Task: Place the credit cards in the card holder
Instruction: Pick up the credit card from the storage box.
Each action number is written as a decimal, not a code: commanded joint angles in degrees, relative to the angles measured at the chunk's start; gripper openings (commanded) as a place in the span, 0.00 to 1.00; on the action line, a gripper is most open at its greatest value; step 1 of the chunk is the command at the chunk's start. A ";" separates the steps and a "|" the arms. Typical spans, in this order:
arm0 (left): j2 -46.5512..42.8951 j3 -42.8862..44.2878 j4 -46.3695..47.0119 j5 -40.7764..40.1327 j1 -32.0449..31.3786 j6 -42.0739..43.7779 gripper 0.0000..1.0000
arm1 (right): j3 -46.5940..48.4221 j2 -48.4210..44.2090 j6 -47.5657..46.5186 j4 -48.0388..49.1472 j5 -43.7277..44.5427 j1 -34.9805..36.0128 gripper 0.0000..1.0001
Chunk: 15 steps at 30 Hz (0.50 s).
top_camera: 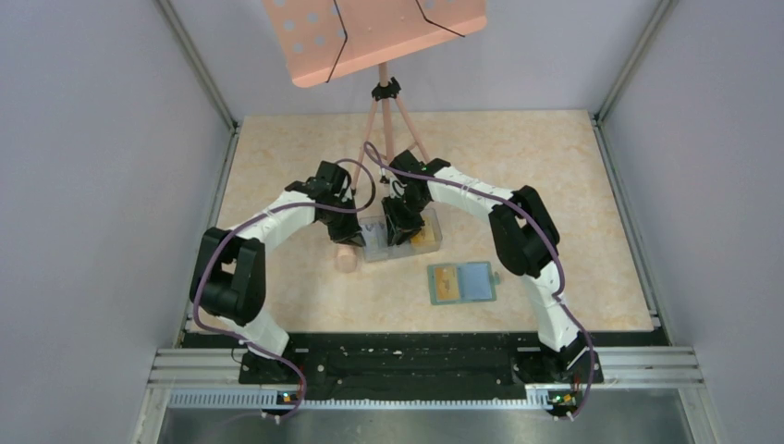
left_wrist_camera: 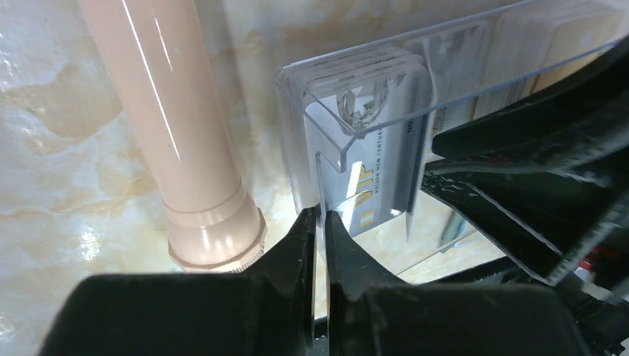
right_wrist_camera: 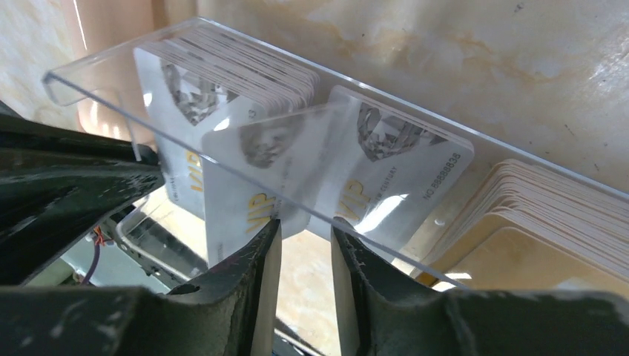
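Okay, cards (right_wrist_camera: 549,215) stand in stacks inside the clear box (left_wrist_camera: 460,44) mid-counter (top_camera: 555,185). The holder (top_camera: 462,283) lies open nearby, on the right arm's side. Left end effector (left_wrist_camera: 320,222) is clamped on the box's thin wall. Right end effector (right_wrist_camera: 303,237) has jaws apart, astride a tilted white card (right_wrist_camera: 252,185). Cards are probably light, stiff and slippery, so pinch the flat faces near an edge. The holder is sage-green and looks soft.

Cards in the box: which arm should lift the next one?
Right: the right gripper straddles a tilted white card; the left gripper is shut on the box wall.
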 commanded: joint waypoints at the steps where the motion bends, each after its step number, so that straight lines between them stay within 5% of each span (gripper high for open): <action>1: -5.29 4.60 1.62 1.79 -0.43 1.41 0.06 | 0.14 0.64 -0.49 0.18 -0.37 -0.36 0.29; 15: -3.73 7.44 -3.91 -5.50 -1.77 3.65 0.11 | 0.75 -0.17 -0.17 0.22 -0.79 -0.37 0.30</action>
